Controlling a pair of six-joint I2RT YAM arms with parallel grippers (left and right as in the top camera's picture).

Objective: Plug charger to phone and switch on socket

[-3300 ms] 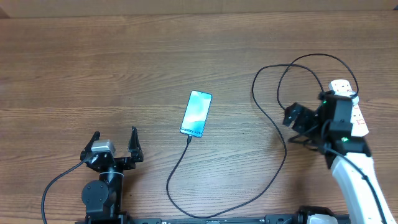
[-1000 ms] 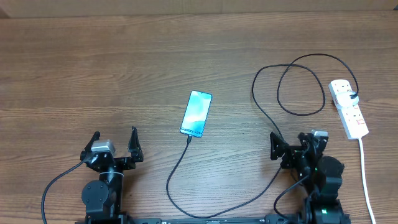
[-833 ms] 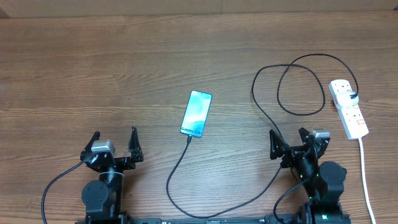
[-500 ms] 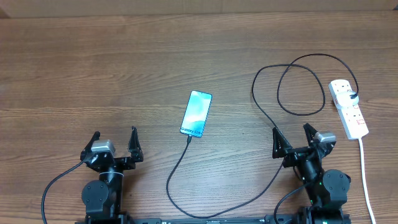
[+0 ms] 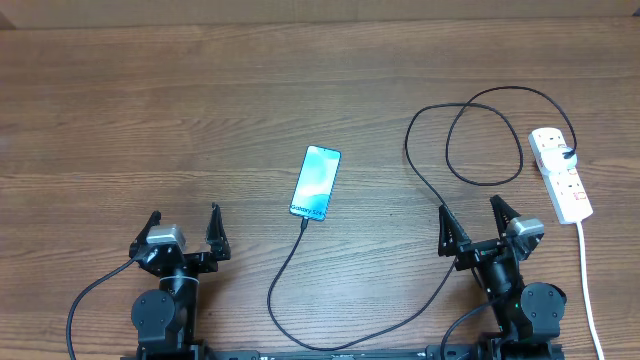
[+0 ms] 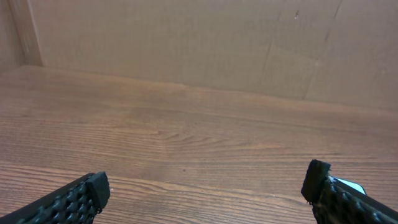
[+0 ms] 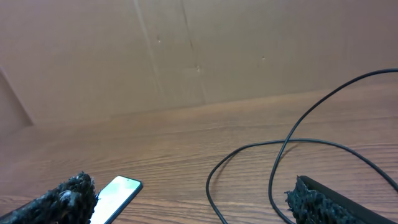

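The right hand (image 5: 469, 206) had drawn back from the socket (image 5: 560, 175) to its base, jaws wide and empty like the left hand (image 5: 185, 212). The charger (image 5: 407, 145) met the lower edge of the phone (image 5: 316, 182), mid-surface, so the task looked finished. Only the overhead view showed the socket; the right wrist view caught just the phone's corner and the cable loops.

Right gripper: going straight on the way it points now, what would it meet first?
Either the charger or the cardboard wall beyond it. The charger's loop lies on the table just ahead of the right gripper and its open jaws. The gripper's height is unclear, so it might meet the loop or pass over it and reach the cardboard wall behind.
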